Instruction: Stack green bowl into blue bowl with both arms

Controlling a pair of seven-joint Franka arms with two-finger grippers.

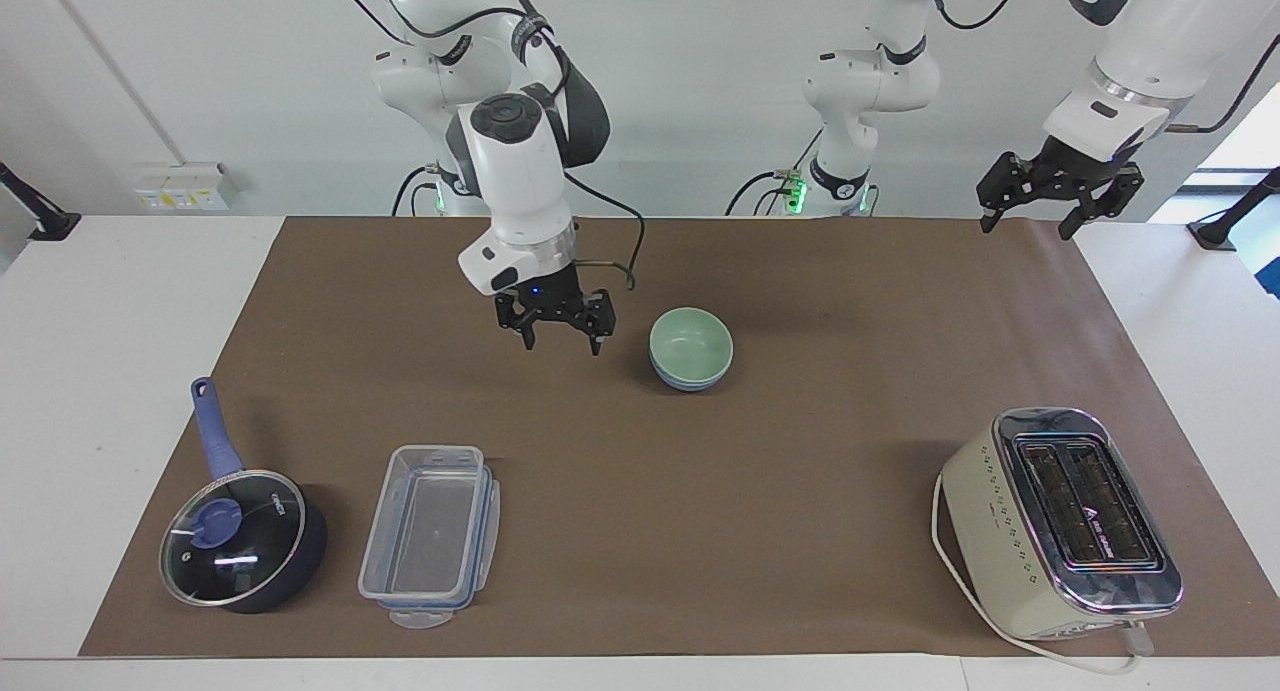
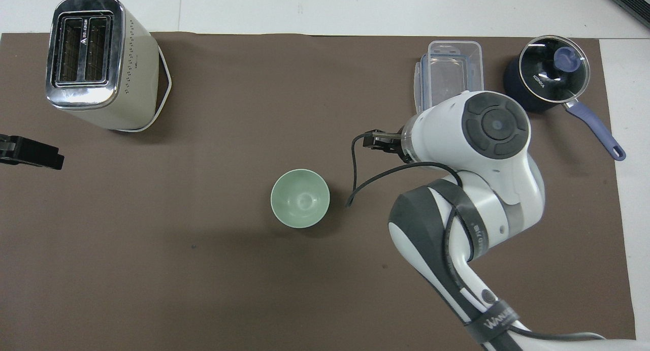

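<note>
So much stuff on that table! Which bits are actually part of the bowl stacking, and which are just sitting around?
Part of the job:
- green bowl, nested in the blue bowl
- right gripper, open, over the brown mat beside the bowls
- left gripper, open, waiting

Just lying about:
- toaster
- clear food container
- saucepan with glass lid

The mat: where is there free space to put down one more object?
The widest bare patch of mat lies between the container and the toaster. Another lies between the stacked green bowl and the waiting left gripper. It is crowded toward the right arm's end, where the saucepan sits beside the container and the right gripper hangs.
</note>
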